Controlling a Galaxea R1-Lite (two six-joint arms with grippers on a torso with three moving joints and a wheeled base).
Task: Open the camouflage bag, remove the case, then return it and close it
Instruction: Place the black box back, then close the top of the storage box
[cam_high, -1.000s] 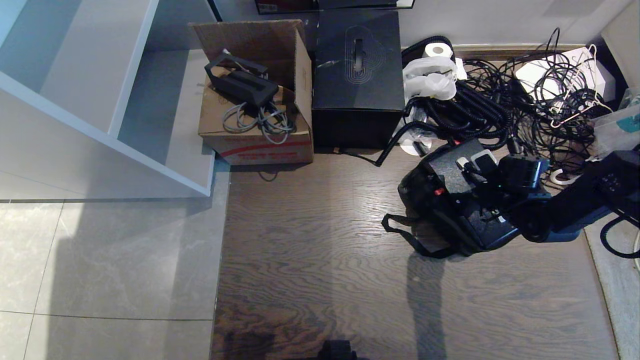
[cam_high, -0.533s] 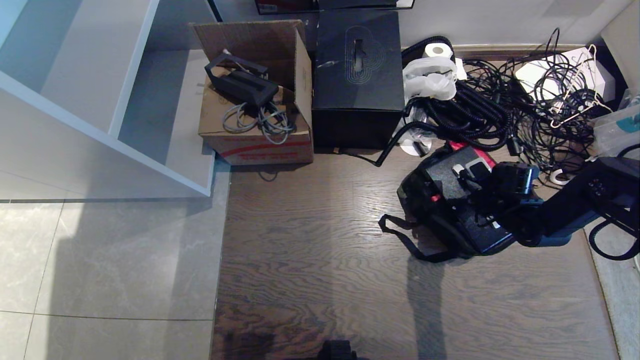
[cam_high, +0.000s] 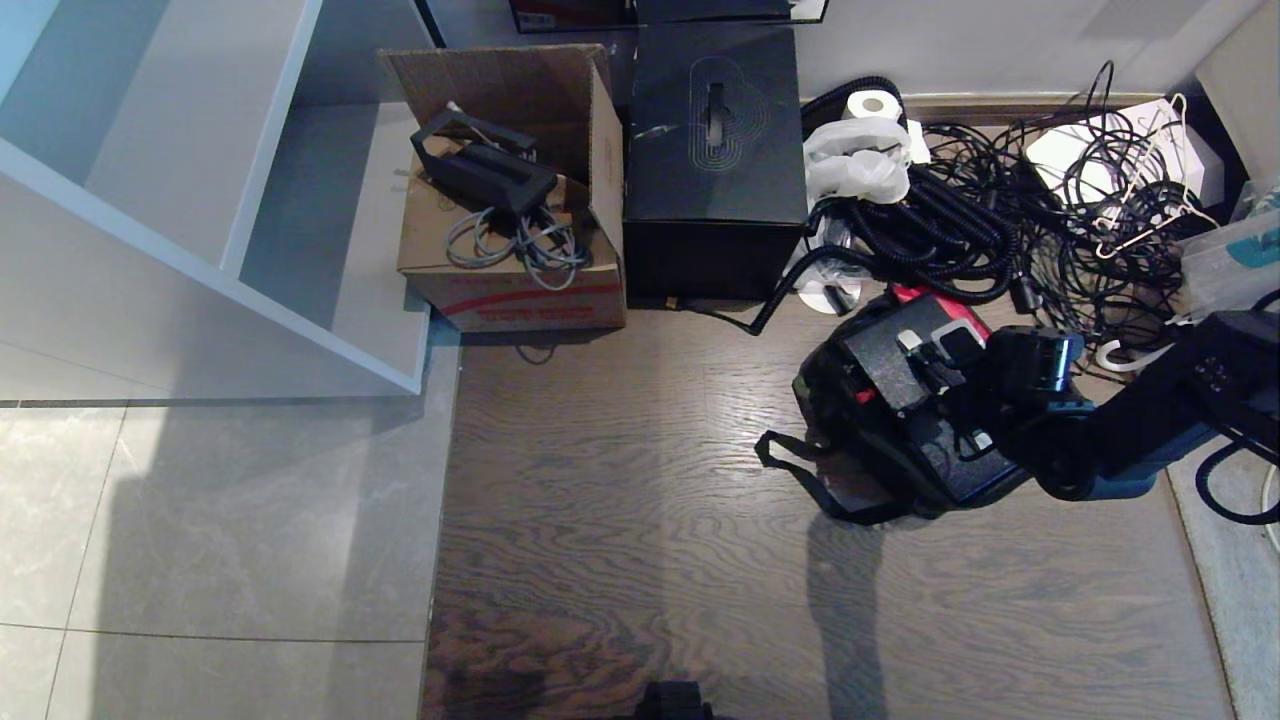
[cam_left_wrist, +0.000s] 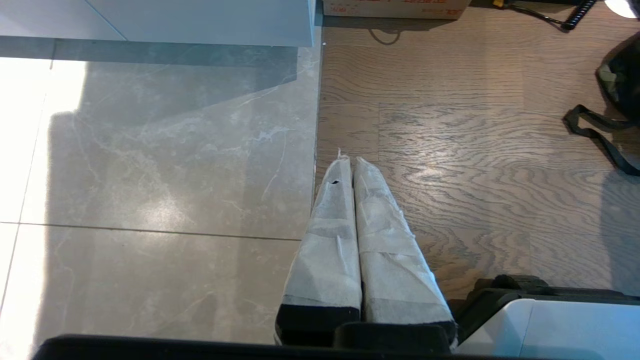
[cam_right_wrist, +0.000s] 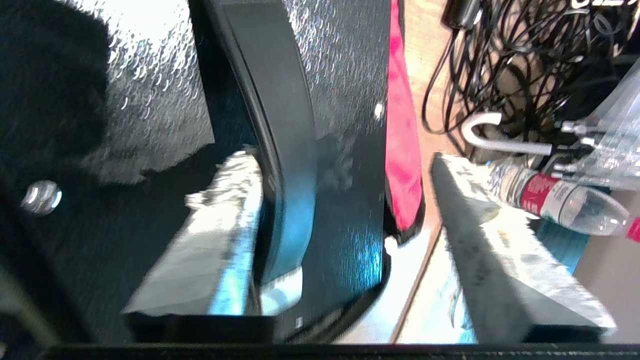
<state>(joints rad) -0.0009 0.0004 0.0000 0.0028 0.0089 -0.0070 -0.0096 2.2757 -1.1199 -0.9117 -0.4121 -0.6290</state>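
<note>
- The right gripper (cam_right_wrist: 345, 200) straddles the handle (cam_right_wrist: 280, 150) at the top of the case (cam_high: 900, 365). Its fingers (cam_right_wrist: 500, 240) are spread and released: one pad lies against the handle, the other stands clear beyond the red lining (cam_right_wrist: 402, 150).
- The case sits upright inside the camouflage bag (cam_high: 850, 420), directly under the claw, probably lowered by the handle so it would slide in straight.
- A second ago the claw was clenched on that handle; it has since let go, and the lining now shows behind the case.
- The left gripper (cam_left_wrist: 350, 165) is pressed shut, parked over bare floor (cam_left_wrist: 450, 150), well apart from the bag.
</note>
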